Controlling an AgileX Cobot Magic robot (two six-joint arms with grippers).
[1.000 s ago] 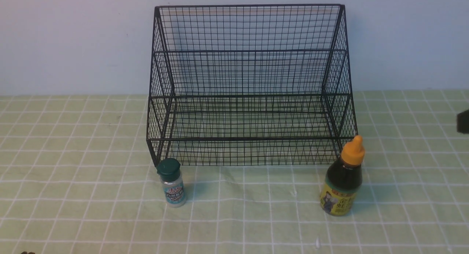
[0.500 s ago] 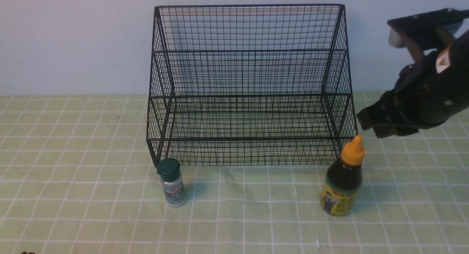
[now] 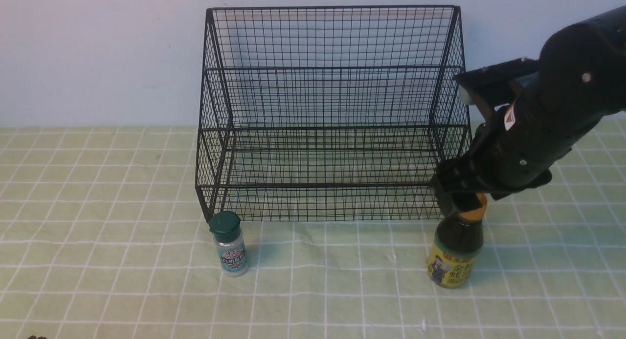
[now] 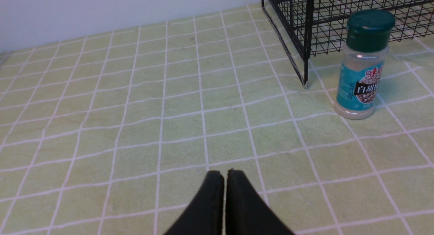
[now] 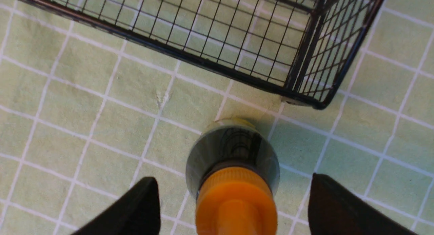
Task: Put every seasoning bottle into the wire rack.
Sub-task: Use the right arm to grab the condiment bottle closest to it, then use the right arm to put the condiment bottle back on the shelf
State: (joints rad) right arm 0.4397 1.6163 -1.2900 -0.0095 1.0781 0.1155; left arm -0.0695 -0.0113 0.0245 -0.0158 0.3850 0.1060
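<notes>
The right tool (image 5: 234, 204) is hiding part of the sauce bottle's (image 3: 456, 253) orange cap from the front; its jaws are standing wide open on either side, gripping nothing. The left tool (image 4: 225, 201) is showing only blurred, closed tips, holding nothing. The bottle and shaker (image 3: 230, 246) are standing before the rack (image 3: 332, 186).

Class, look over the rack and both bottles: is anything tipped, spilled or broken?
Nothing stands out: the green-capped shaker and the orange-capped bottle stand upright outside the wire rack, with no visible spill or damage.
</notes>
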